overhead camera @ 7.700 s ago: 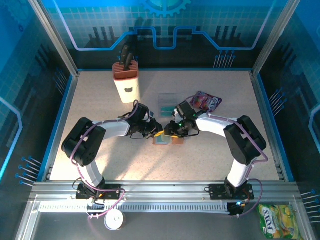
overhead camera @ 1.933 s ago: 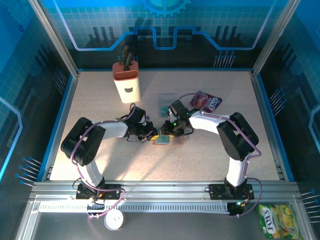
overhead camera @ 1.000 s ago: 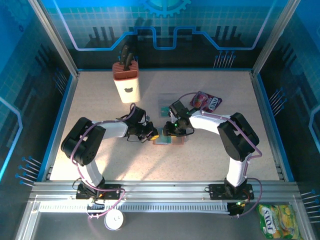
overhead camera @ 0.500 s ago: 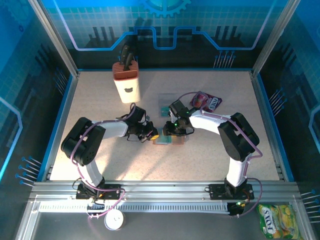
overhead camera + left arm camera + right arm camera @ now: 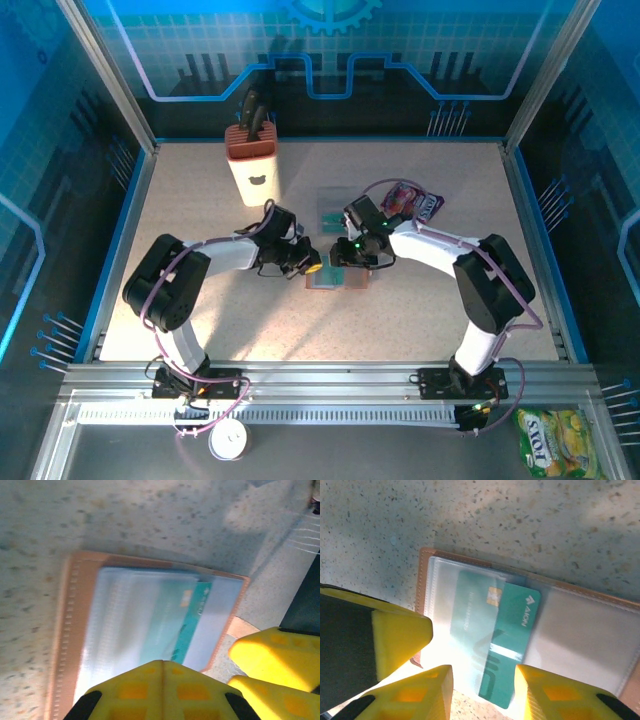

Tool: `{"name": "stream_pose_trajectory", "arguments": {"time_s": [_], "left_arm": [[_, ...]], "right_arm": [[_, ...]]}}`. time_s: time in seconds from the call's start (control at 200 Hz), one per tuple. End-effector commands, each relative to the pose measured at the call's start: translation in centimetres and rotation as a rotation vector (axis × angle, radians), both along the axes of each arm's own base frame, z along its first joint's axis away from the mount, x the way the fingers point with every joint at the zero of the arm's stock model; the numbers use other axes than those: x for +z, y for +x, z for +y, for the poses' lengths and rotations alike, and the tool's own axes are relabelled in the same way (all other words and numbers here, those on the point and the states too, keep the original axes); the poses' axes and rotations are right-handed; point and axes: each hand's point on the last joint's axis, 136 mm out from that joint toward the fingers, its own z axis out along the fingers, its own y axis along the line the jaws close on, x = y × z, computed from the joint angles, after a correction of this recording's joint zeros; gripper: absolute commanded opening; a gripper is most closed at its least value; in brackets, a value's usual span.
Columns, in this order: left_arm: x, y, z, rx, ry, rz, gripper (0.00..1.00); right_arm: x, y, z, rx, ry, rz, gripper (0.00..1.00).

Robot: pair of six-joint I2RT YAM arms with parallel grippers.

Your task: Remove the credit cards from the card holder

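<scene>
The table (image 5: 200, 300) is speckled beige, with both arms reaching in to meet near its middle. A white block (image 5: 252, 172) with a brown top and dark handles stands at the far left. A purple packet (image 5: 412, 204) lies far right of centre, just beyond the right arm. Between block and packet lies a pale teal flat piece (image 5: 331, 208), too small to make out.

The holder (image 5: 335, 279) lies open and flat on the table, just in front of the two grippers. Up close it shows a tan stitched rim (image 5: 67, 630) around clear sleeves (image 5: 580, 625).

The left gripper (image 5: 312, 267) sits at the holder's left edge. Its yellow fingers (image 5: 135, 690) are pressed together with nothing between them, their tips over the holder's near edge.

The right gripper (image 5: 345, 266) hangs over the holder's far side, close beside the left one. Its jaws stand partly apart, one finger (image 5: 420, 695) on each side of the card's free end. Whether they touch the card I cannot tell.

The card (image 5: 507, 640), teal with a gold chip, lies tilted. Its chip end is under the clear sleeve, and the other end pokes out toward the holder's middle.
</scene>
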Motion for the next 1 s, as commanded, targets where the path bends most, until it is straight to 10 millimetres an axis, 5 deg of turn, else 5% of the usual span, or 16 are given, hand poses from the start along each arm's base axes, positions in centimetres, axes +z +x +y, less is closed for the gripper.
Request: {"name": "stream_pose_trajectory", "arguments": {"time_s": [0.0,0.995], "left_arm": [[0.3,0.0,-0.8,-0.024,0.013,-0.004,0.06],[-2.9,-1.3,0.4,-0.034,0.112,0.055,0.04]], "right_arm": [[0.2,-0.3,-1.3,-0.020,-0.011,-0.005,0.39],[-1.7,-0.3,-0.3,-0.038,0.061,0.069,0.39]]}}
